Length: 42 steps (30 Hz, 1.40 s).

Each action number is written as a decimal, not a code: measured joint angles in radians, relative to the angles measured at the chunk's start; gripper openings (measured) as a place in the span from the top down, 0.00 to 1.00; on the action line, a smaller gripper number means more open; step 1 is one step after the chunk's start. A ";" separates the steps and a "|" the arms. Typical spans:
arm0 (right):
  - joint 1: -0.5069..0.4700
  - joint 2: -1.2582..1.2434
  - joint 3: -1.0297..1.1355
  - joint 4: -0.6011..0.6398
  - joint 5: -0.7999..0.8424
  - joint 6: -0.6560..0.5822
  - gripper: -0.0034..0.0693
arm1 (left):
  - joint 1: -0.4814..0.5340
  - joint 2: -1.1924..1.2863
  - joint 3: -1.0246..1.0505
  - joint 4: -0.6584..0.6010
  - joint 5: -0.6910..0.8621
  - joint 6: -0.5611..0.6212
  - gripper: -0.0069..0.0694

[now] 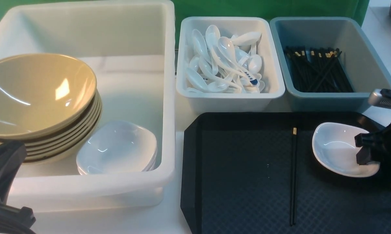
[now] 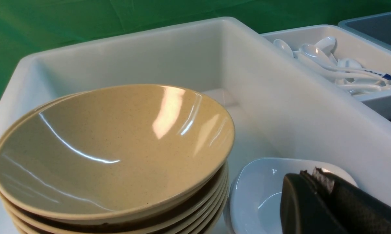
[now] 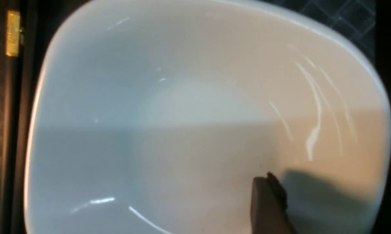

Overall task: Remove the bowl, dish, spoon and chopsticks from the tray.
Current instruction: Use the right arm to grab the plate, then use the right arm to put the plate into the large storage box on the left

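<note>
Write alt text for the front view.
The right gripper, jaws open, at the rim of a white dish on the black tray; chopsticks lie left of it. Behind: stacked bowls in a white tub, a spoon tub, a chopstick tub.

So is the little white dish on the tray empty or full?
Empty. The white dish shows only a bare, shiny inside in both views.

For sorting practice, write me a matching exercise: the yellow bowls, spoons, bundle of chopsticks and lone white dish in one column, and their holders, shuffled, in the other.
1 yellow bowls
2 spoons
3 bundle of chopsticks
4 lone white dish

A black tray
B grey-blue tub
C large white tub
D small white tub

Pairs: 1-C, 2-D, 3-B, 4-A
</note>
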 joint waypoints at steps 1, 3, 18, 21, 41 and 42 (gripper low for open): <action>0.000 -0.019 0.000 0.006 0.011 -0.021 0.62 | 0.000 0.000 0.000 0.000 0.000 0.000 0.92; 0.000 -0.056 0.000 0.009 0.029 -0.048 0.72 | 0.000 0.000 0.000 -0.001 -0.002 0.000 0.92; 0.472 -0.441 -0.128 0.620 -0.089 -0.550 0.86 | 0.000 0.000 0.043 -0.057 -0.116 0.000 0.92; 0.634 -0.343 -0.215 0.693 -0.132 -0.652 0.86 | 0.000 0.000 0.043 -0.068 -0.118 0.000 0.92; 0.740 0.146 -0.538 0.683 -0.011 -0.592 0.46 | 0.000 0.000 0.044 -0.073 -0.082 0.000 0.92; 0.727 0.135 -0.538 0.662 0.021 -0.568 0.45 | 0.000 0.000 0.044 -0.073 -0.081 0.000 0.92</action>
